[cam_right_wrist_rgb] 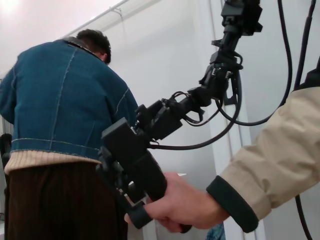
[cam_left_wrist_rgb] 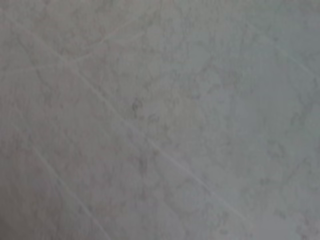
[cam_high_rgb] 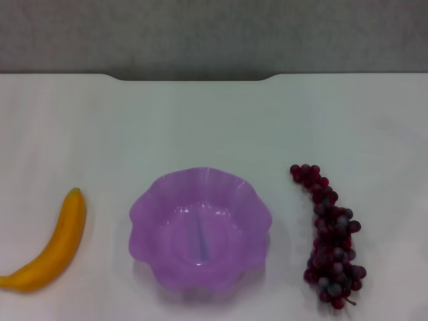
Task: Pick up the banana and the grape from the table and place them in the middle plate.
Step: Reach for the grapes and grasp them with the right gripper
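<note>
Neither gripper appears in any view, so whether either is open or closed cannot be told. The left wrist view gives only a blank grey, faintly scratched surface [cam_left_wrist_rgb: 160, 120]. The right wrist view looks out into the room: a bare hand [cam_right_wrist_rgb: 182, 207] in a beige sleeve grips a black articulated device [cam_right_wrist_rgb: 150, 165] at lower centre of the frame; a person in a denim jacket [cam_right_wrist_rgb: 65, 100] stands at left, back turned.

Only the head view shows the work. The middle plate [cam_high_rgb: 144, 214] sits at lower centre on the table [cam_high_rgb: 214, 120], nothing in it. The banana [cam_high_rgb: 57, 247] lies at lower left, apart from the plate. The grape [cam_high_rgb: 331, 237] lies at lower right, also apart from it.
</note>
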Motion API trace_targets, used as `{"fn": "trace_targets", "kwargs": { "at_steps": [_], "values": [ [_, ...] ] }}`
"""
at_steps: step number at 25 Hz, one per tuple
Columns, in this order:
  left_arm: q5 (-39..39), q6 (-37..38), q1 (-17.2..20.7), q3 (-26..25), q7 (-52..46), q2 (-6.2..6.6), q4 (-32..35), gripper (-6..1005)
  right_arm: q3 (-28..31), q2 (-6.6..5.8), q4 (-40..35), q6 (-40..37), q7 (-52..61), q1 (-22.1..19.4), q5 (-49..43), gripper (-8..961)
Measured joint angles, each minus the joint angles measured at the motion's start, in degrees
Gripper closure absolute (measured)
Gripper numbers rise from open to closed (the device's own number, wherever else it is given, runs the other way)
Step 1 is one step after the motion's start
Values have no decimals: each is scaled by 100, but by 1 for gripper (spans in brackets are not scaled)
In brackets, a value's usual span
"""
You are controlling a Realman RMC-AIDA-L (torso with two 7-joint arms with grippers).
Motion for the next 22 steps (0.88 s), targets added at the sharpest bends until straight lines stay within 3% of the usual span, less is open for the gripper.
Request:
{"fn": "trace_targets", "kwargs": {
  "at_steps": [5,9,12,18,20,22],
  "values": [
    [19,-11,44,4,-166,-65,-51,122,-9,206,-42,1,17,26,-151,76],
    [548,288,216,73,-336,-419,-13,123,-6,576,-193,-128,19,-11,-574,76],
    [1125,438,305,79,-519,-586,0,123,-5,840,-385,-197,19,-126,-720,75],
    [2319,764,639,79,-1977,-640,1,122,-13,1280,-745,-144,171,-407,-1358,75],
    [2935,1059,837,79,-2590,-662,1,122,-46,1520,-1017,-133,524,-660,-1839,75],
    [3299,1251,959,78,-2891,-707,1,122,-148,1675,-1316,-102,922,-943,-2304,76]
  ]
}}
